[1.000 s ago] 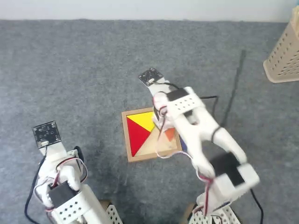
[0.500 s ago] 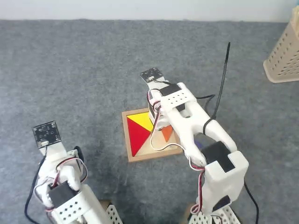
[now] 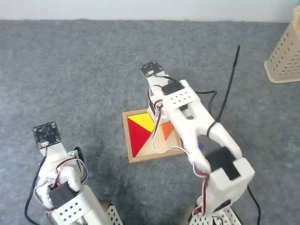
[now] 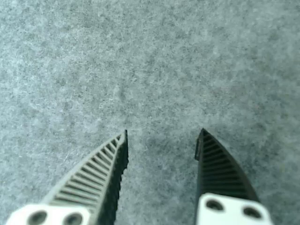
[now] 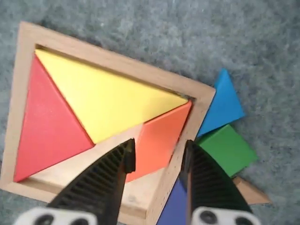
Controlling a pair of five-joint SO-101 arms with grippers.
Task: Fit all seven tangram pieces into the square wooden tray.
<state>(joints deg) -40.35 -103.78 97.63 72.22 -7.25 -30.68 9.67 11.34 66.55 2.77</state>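
So far: three of seven seem placed, with red, yellow and orange lying in the tray
Remaining: blue, green, navy and tan are waiting just outside the rim, lower right in the right wrist view
Right gripper: hovering over orange, fingers spread, holding nothing
Left gripper: hanging open over carpet

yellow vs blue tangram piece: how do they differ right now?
The yellow piece sits inside the tray, flush against the red piece. The blue piece lies outside on the carpet, beside the tray's rim.
The yellow piece looks clearly larger than the blue piece.
The yellow piece borders the orange piece, while the blue piece neighbours the green piece.
Both are triangles lying flat, neither gripped.
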